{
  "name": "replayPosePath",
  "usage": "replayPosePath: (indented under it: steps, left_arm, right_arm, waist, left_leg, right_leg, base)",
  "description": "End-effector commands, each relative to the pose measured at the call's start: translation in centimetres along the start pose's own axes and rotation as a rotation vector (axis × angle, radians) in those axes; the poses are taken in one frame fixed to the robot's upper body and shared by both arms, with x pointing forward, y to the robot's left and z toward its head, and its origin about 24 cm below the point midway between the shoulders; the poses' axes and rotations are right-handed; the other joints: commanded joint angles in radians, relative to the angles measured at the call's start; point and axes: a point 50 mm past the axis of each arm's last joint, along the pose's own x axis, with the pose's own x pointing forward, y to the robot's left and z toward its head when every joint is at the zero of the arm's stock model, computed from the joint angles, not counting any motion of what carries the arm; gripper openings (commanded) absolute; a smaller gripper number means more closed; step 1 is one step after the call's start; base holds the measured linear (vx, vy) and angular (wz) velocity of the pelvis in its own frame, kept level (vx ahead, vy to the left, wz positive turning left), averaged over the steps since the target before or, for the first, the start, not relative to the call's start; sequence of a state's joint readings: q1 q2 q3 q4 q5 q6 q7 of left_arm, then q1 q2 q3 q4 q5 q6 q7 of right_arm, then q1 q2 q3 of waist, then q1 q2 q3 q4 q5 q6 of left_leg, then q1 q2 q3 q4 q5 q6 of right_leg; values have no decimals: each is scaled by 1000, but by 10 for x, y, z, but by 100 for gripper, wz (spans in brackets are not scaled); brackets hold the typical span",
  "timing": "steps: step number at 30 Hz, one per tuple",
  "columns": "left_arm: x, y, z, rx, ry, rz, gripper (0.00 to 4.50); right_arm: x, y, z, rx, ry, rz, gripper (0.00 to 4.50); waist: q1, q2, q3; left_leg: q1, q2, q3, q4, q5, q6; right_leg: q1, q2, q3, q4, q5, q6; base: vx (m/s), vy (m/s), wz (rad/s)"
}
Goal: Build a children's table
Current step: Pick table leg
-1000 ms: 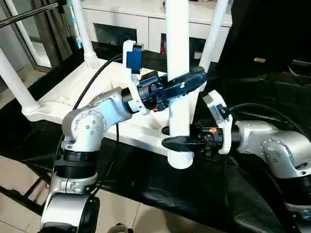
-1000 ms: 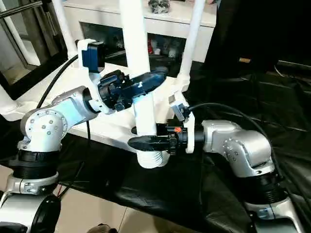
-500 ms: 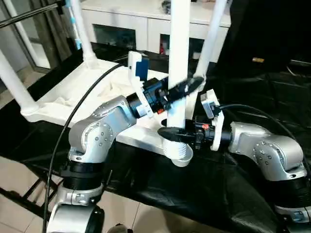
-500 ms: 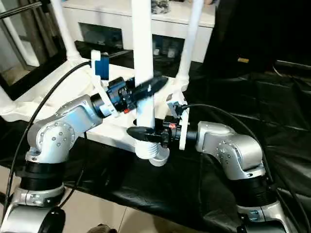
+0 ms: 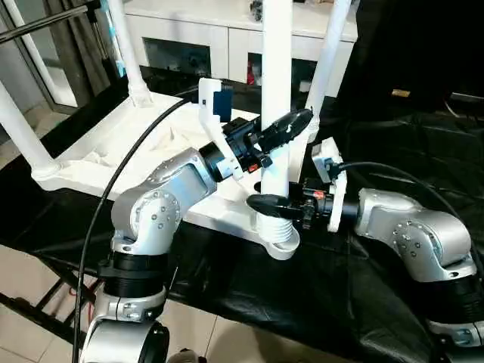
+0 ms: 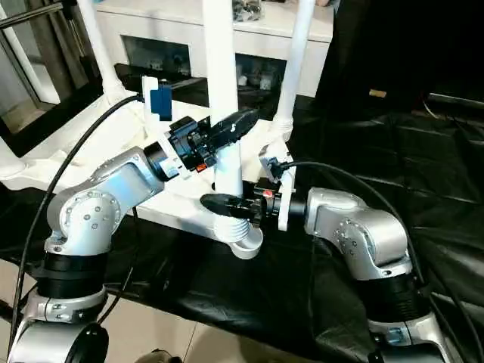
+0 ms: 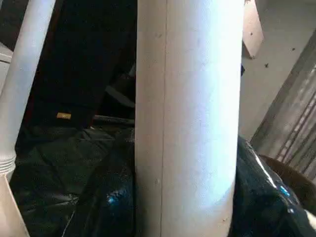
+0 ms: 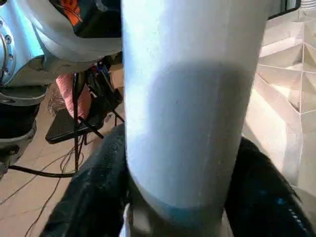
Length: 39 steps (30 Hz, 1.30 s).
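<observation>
One white tabletop (image 5: pixel 113 144) lies upside down on the black cloth, and everything else is counted from it. Four white legs stand up around it: one at its far left corner (image 5: pixel 125 45), one at its near left corner (image 5: pixel 21 128), one at its far right corner (image 5: pixel 329 49), and one at its near right corner (image 5: pixel 276 83), the corner closest to the robot. Two grippers close on that fourth leg: the left gripper (image 5: pixel 283 130) higher up, the right gripper (image 5: pixel 268 204) lower, just above the corner socket. One white cabinet (image 5: pixel 219 30) stands behind the tabletop's far edge.
</observation>
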<state>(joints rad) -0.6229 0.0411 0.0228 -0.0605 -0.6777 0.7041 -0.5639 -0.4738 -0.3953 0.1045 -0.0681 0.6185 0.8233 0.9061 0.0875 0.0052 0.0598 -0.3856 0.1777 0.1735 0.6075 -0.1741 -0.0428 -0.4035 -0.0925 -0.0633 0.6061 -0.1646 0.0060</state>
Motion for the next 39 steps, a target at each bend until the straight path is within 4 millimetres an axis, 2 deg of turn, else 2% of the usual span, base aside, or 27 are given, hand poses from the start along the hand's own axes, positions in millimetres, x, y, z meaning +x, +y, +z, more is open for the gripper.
replayPosePath:
  steps: [1, 2, 7, 11, 13, 20, 21, 25, 26, 27, 33, 35, 36, 38, 39]
  left_arm:
    - [4, -4, 1, 34, 6, -35, 187]
    - [5, -6, 2, 43, 4, -58, 186]
    - [6, -9, 3, 65, 10, -104, 186]
    - [6, -12, 5, 66, 14, -139, 186]
    - [6, -12, 5, 66, 15, -145, 186]
    - [6, -13, 4, 59, 20, -174, 186]
    - [6, -14, 3, 57, 24, -178, 186]
    - [7, -12, 1, 54, 27, -176, 186]
    - [7, -11, 1, 55, 26, -167, 186]
    - [7, -10, 2, 56, 25, -163, 186]
    - [7, -10, 2, 53, 16, -161, 185]
    - [7, -9, 3, 51, 10, -157, 185]
    - [8, -9, 3, 52, 10, -156, 185]
    - [8, -9, 3, 53, 10, -155, 185]
    - [8, -9, 3, 53, 9, -155, 185]
  right_arm:
    - [-3, 0, 9, -20, -3, 13, 282]
    - [-5, -1, 10, -15, 13, 24, 292]
    - [-8, -1, 10, 44, 47, 57, 298]
    - [-10, -4, 7, 43, 97, 39, 298]
    - [-10, -5, 7, 43, 99, 40, 298]
    - [-7, -5, 10, 36, 78, 54, 298]
    - [-6, -4, 11, 29, 75, 57, 298]
    - [-6, -3, 11, 18, 74, 65, 298]
    - [-6, -3, 10, 18, 76, 68, 298]
    - [-6, -3, 9, 18, 77, 69, 298]
    - [-7, -3, 5, 16, 89, 66, 298]
    - [-7, -3, 4, 15, 91, 64, 270]
    - [-6, -4, 3, 13, 93, 62, 263]
    - [-6, -4, 3, 12, 95, 61, 260]
    - [-6, -4, 3, 11, 96, 59, 237]
  waist:
    - [-1, -1, -74]
    - [-1, -8, -75]
    - [-1, -5, -74]
    - [-1, -7, -75]
    - [-1, -9, -75]
    - [-1, -7, -76]
    - [-1, -1, -75]
    - [-2, -5, -76]
    - [-1, 1, -76]
    - [-2, -2, -75]
    - [-2, -4, -77]
    - [-2, -4, -77]
    - [-2, -7, -76]
    - [-3, -5, -75]
    - [-3, -5, -75]
  left_leg:
    - [17, 40, -12, -74, -217, -14]
    - [16, 39, -12, -73, -212, -10]
    - [16, 39, -10, -72, -203, -5]
    - [17, 40, -10, -71, -202, -11]
    - [16, 40, -10, -71, -202, -11]
    - [17, 40, -10, -71, -197, -9]
    - [18, 40, -11, -71, -199, -10]
    - [17, 41, -10, -71, -198, -10]
    - [17, 40, -11, -71, -199, -11]
    - [17, 40, -10, -71, -204, -11]
    - [18, 41, -11, -71, -202, -11]
    - [17, 41, -10, -71, -198, -9]
    - [17, 41, -10, -71, -200, -8]
    - [17, 41, -10, -71, -206, -7]
    - [17, 41, -10, -71, -206, -7]
  right_leg:
    - [51, -42, 37, -74, -251, -173]
    - [53, -43, 37, -73, -253, -176]
    - [52, -44, 38, -72, -246, -188]
    - [53, -45, 37, -71, -245, -195]
    - [53, -45, 37, -71, -248, -193]
    - [52, -45, 38, -70, -238, -200]
    - [51, -45, 38, -69, -238, -201]
    - [53, -44, 38, -68, -225, -203]
    - [53, -44, 38, -67, -224, -204]
    - [53, -44, 38, -70, -230, -202]
    - [54, -44, 38, -68, -220, -207]
    - [54, -44, 38, -67, -215, -209]
    - [54, -44, 38, -69, -219, -210]
    - [54, -45, 38, -69, -237, -205]
    - [54, -45, 38, -69, -237, -205]
  base:
    - [0, 0, 0]
    - [0, 0, 0]
    - [0, 0, 0]
    - [0, 0, 0]
    - [0, 0, 0]
    - [0, 0, 0]
    - [0, 0, 0]
    - [0, 0, 0]
    - [0, 0, 0]
    - [0, 0, 0]
    - [0, 0, 0]
    - [0, 0, 0]
    - [0, 0, 0]
    - [0, 0, 0]
    - [0, 0, 0]
